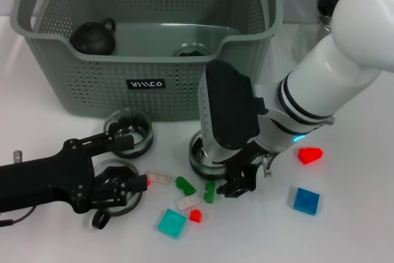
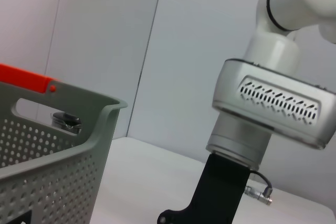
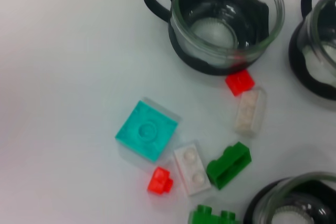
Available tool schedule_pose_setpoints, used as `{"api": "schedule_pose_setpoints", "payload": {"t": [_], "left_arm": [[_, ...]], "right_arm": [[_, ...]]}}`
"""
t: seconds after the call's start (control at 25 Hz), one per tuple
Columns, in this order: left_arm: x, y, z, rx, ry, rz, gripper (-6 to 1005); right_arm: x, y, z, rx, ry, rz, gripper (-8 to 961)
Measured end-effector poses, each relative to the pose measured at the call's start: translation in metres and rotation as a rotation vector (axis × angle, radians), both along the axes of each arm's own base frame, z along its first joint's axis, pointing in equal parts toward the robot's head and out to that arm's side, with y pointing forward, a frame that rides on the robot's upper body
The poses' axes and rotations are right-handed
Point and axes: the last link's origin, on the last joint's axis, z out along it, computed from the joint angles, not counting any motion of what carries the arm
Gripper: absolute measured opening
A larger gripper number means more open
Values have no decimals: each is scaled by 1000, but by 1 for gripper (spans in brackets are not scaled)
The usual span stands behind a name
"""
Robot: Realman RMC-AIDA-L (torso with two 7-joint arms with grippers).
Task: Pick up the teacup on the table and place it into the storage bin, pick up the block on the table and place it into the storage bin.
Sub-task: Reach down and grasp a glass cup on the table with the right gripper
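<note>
On the near left of the white table (image 1: pixel 357 238), the left gripper (image 1: pixel 117 192) hangs well above a glass teacup (image 1: pixel 117 198), its black fingers reaching over the cup's rim; they are not closed on it. Just right of that cup sit the small blocks: a red one (image 1: pixel 148 182) touching the cup, then a clear one (image 1: pixel 160 178), a green one (image 1: pixel 184 185), a white one (image 1: pixel 188 202), a small red one (image 1: pixel 195 215) and a teal square one (image 1: pixel 171 222) nearest of all. The right wrist view shows the same cluster: teal (image 3: pixel 146 130), white (image 3: pixel 192 168), small red (image 3: pixel 160 180) and green (image 3: pixel 229 164), with the cup (image 3: pixel 226 19) beyond them.

The right gripper (image 1: pixel 237 183) hangs at the middle of the table, just right of a second green block (image 1: pixel 210 191) and above a teacup (image 1: pixel 203 155) partly hidden behind it; its fingers are partly open. Farther right lie a blue square block (image 1: pixel 304 201) and a red block (image 1: pixel 310 155), well apart from the cluster.

A third teacup (image 1: pixel 130 129) stands behind the left gripper, near the bin's front wall.

The bin (image 1: pixel 148 60) fills the far side of the table. Inside it, at the left, rests a black teapot (image 1: pixel 93 37); something dark and round (image 1: pixel 192 49) lies nearer its middle.
</note>
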Motion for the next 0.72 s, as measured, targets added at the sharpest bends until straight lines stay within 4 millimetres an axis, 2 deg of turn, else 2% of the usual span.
{"api": "schedule_pose_setpoints", "payload": {"t": [0.32,0.52,0.72], "left_arm": [[1,0,0,5,-5,-1,842],[1,0,0,8,-5,-3,841],[0,0,0,9,-5,-2,842]], "right_arm": [[0,4,-3,22,16,-19,588],[-1,5,-4,31,30,-23,514],[-1,5,-3,30,32,-28,266]]}}
